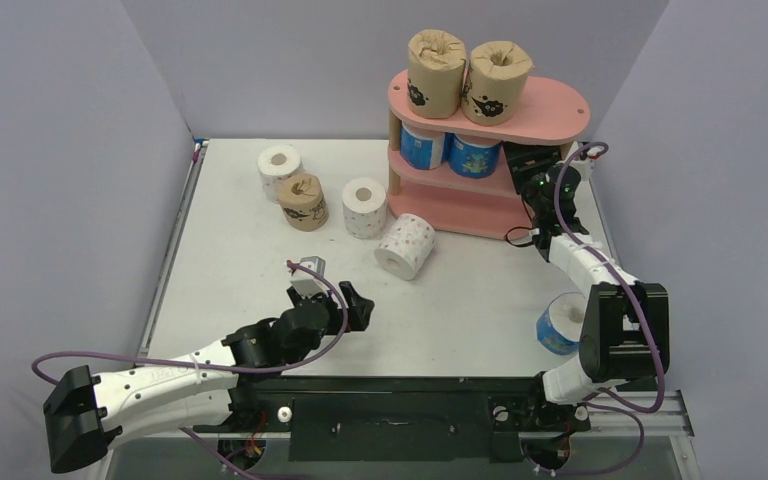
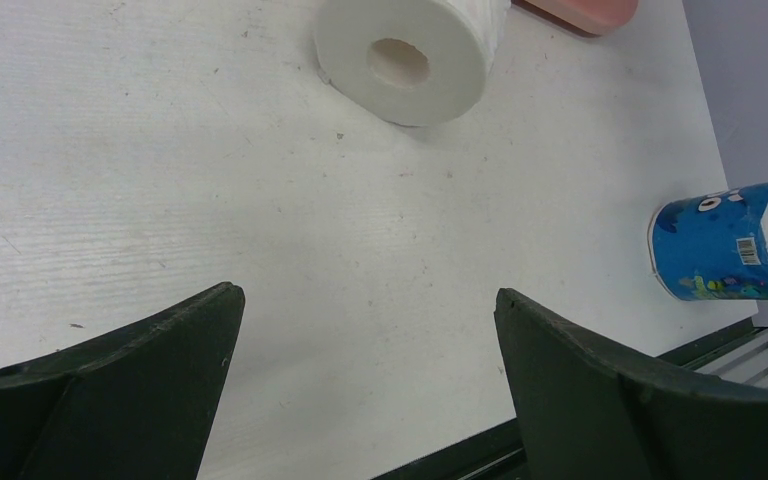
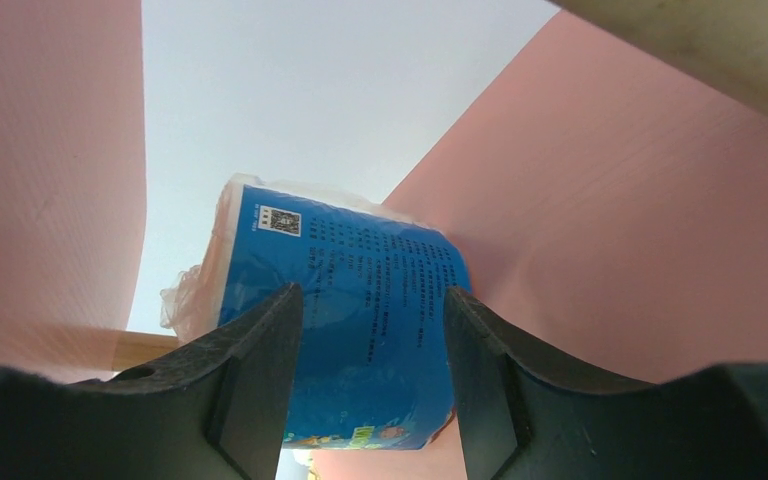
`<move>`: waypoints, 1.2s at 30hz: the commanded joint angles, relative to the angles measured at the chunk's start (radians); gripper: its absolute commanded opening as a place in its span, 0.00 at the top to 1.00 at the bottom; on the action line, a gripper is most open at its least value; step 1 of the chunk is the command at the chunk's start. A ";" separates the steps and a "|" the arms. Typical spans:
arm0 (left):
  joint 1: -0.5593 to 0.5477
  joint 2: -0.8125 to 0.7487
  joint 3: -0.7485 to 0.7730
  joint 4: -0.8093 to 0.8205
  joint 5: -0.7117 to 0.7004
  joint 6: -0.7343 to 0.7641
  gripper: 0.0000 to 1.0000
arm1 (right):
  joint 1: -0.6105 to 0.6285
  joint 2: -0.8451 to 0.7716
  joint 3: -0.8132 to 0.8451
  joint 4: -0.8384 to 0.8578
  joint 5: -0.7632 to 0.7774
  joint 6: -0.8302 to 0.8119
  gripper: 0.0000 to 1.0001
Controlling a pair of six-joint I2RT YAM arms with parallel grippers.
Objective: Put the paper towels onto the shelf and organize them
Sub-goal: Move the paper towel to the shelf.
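The pink shelf stands at the back right. Two brown rolls stand on its top board and two blue rolls on the middle board. My right gripper reaches into the middle tier, its fingers closed on either side of the right-hand blue roll, between the pink boards. My left gripper is open and empty low over the table. A white dotted roll lies on its side ahead of it, also in the left wrist view. A third blue roll stands near the right arm.
A white roll, a brown roll and a white dotted roll stand left of the shelf. The standing blue roll is close to the table's front edge. Grey walls enclose the table.
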 commanded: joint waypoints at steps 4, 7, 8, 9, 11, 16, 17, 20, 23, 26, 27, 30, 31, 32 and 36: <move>0.011 -0.019 -0.004 0.028 0.011 0.003 0.03 | 0.027 0.014 0.041 0.034 0.008 -0.014 0.50; 0.013 -0.019 -0.005 0.027 0.013 0.003 0.03 | 0.027 0.013 0.040 0.032 0.010 -0.014 0.50; 0.014 -0.019 -0.005 0.027 0.015 0.003 0.03 | 0.027 0.011 0.040 0.030 0.011 -0.015 0.50; 0.014 -0.019 -0.005 0.028 0.014 0.004 0.03 | 0.027 0.010 0.040 0.030 0.010 -0.016 0.50; 0.014 -0.019 -0.005 0.028 0.015 0.005 0.03 | 0.026 0.003 0.040 0.025 0.011 -0.019 0.50; 0.017 -0.025 -0.004 0.024 0.015 0.004 0.03 | 0.014 -0.024 0.030 0.009 0.012 -0.022 0.50; 0.017 -0.027 -0.004 0.021 0.016 0.004 0.03 | 0.005 -0.041 0.026 0.004 0.012 -0.021 0.49; 0.019 -0.033 -0.001 0.015 0.011 0.008 0.03 | -0.015 -0.095 -0.011 -0.033 0.021 -0.028 0.47; 0.025 -0.041 0.000 0.015 0.011 0.011 0.04 | -0.033 -0.186 -0.052 -0.089 0.032 -0.059 0.41; 0.030 -0.045 0.003 0.014 0.015 0.012 0.04 | -0.049 -0.263 -0.082 -0.188 0.046 -0.096 0.38; 0.031 -0.045 0.005 0.013 0.017 0.012 0.04 | -0.050 -0.303 -0.101 -0.210 0.049 -0.114 0.37; 0.037 -0.046 0.009 0.010 0.026 0.006 0.04 | -0.043 -0.378 -0.139 -0.313 0.059 -0.147 0.36; 0.038 -0.046 0.011 0.007 0.029 0.005 0.04 | -0.040 -0.414 -0.153 -0.334 0.060 -0.165 0.35; 0.040 -0.046 0.013 0.004 0.034 0.000 0.04 | -0.032 -0.433 -0.158 -0.383 0.066 -0.176 0.35; 0.047 -0.041 0.028 -0.005 0.035 -0.006 0.04 | 0.099 -0.528 -0.143 -0.614 0.190 -0.281 0.26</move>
